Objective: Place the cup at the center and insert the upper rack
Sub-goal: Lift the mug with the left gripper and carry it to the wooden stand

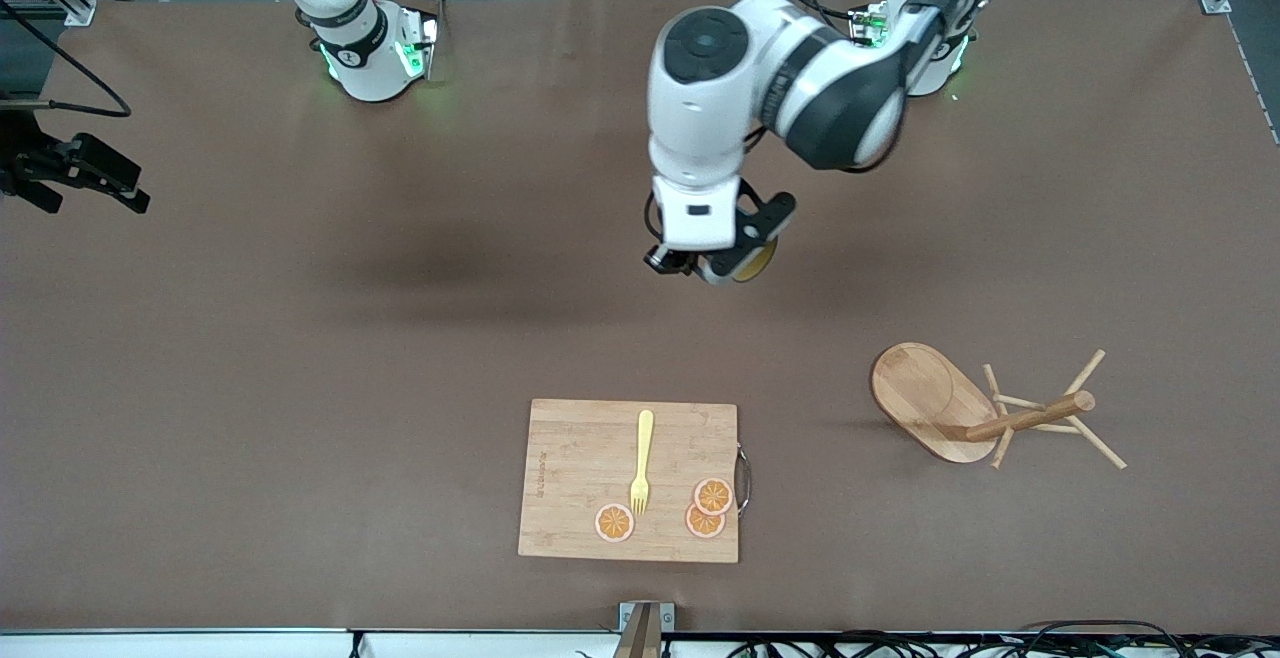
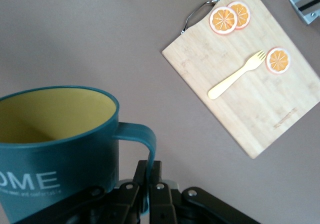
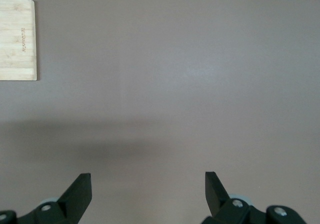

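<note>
The dark teal cup (image 2: pixel 55 149), yellowish inside with white lettering, hangs in the air. My left gripper (image 2: pixel 149 166) is shut on its handle (image 2: pixel 145 136). In the front view the left gripper (image 1: pixel 700 268) holds the cup (image 1: pixel 752 262) over bare table near the middle, and the wrist hides most of the cup. The upper rack (image 1: pixel 1030 416) stands upright toward the left arm's end, its oval base (image 1: pixel 925 393) flat on the table and its pegs splayed. My right gripper (image 3: pixel 147 179) hangs open and empty over bare table at the right arm's end (image 1: pixel 95 203).
A wooden cutting board (image 1: pixel 580 478) lies nearer the front camera than the cup. A yellow fork (image 1: pixel 641 460) and three orange slices (image 1: pixel 712 496) lie on it. A metal bracket (image 1: pixel 645 618) sits at the table's front edge.
</note>
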